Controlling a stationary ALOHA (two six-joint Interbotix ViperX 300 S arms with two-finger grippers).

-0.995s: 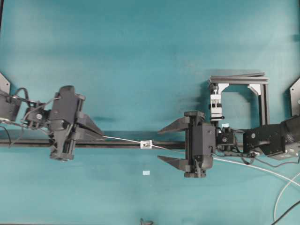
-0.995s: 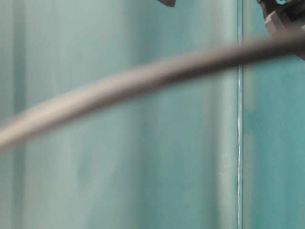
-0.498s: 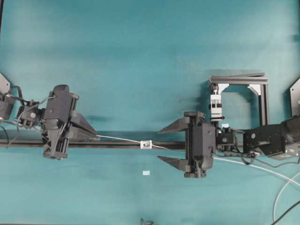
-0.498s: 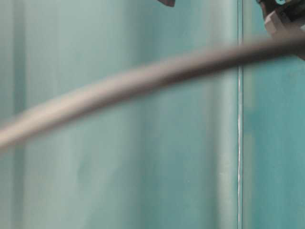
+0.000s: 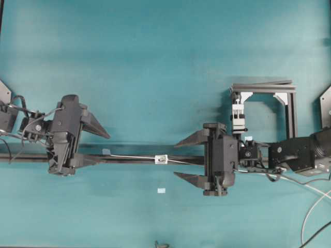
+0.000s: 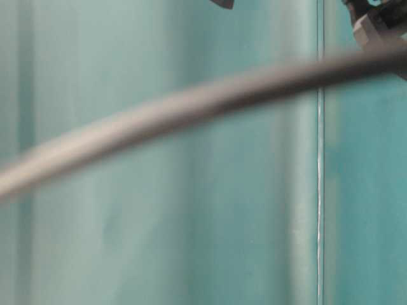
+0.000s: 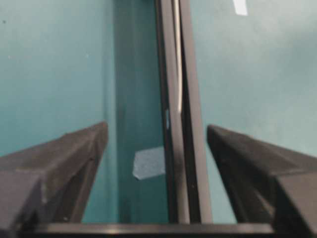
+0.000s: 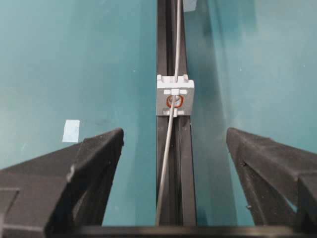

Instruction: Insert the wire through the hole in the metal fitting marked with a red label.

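A second ago the left gripper was pinched shut on the thin silvery wire; now its black jaws stand spread apart, one above and one below the long black rail, and the wire's left end lies free along the rail instead of slanting up into the fingers. The arm itself has also drawn back toward the left. The right gripper has not shifted. The wire runs through the small squarish silver-white metal fitting seated on the rail midway between the two grippers; in the right wrist view it passes over the red-ringed hole at the fitting's centre and carries on along the rail beyond it. A pale blue tape scrap lies on the teal table just nearer than the fitting, another sits beside the rail between the left jaws, and a black frame with a silver clamp block stands at far right. A thick blurred dark cable crosses the table-level view and hides the work. The right gripper's jaws are wide apart, straddling the rail and the wire without touching either; the left likewise grips nothing.
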